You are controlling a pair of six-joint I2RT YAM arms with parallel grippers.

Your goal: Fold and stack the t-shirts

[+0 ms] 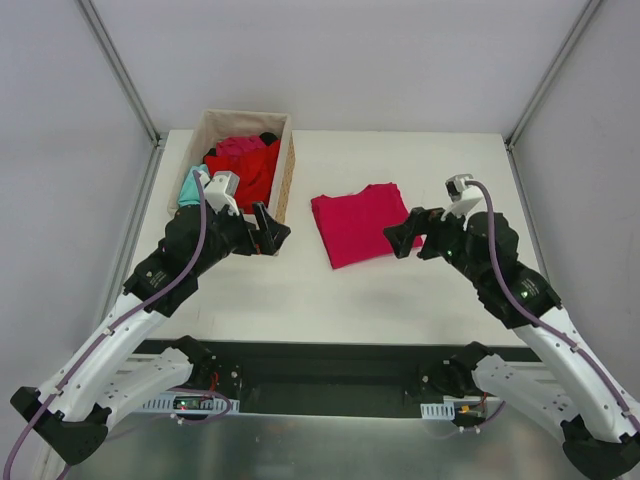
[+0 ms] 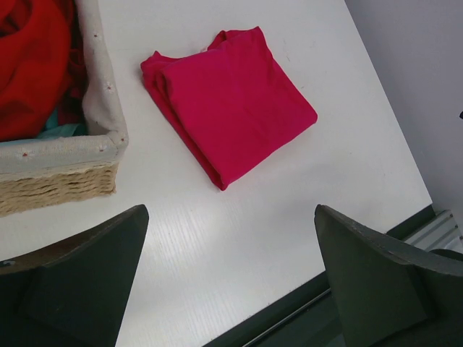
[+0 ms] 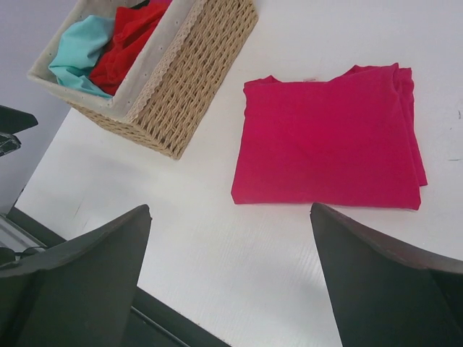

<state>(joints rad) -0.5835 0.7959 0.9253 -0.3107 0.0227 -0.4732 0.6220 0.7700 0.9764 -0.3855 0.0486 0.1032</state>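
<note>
A pinkish crimson t-shirt (image 1: 362, 223) lies folded flat in the middle of the table; it also shows in the left wrist view (image 2: 231, 101) and the right wrist view (image 3: 329, 144). A bright red shirt (image 1: 256, 168), a magenta one (image 1: 238, 146), a teal one (image 1: 192, 185) and a bit of black cloth (image 1: 267, 138) are heaped in the wicker basket (image 1: 283, 180). My left gripper (image 1: 270, 231) is open and empty, by the basket's near right corner. My right gripper (image 1: 408, 233) is open and empty, over the folded shirt's right edge.
The basket stands at the table's far left, its woven wall (image 3: 195, 79) close to the left arm. Metal frame posts (image 1: 120, 70) rise at both far corners. The table's near edge (image 1: 330, 342) runs just ahead of the arm bases.
</note>
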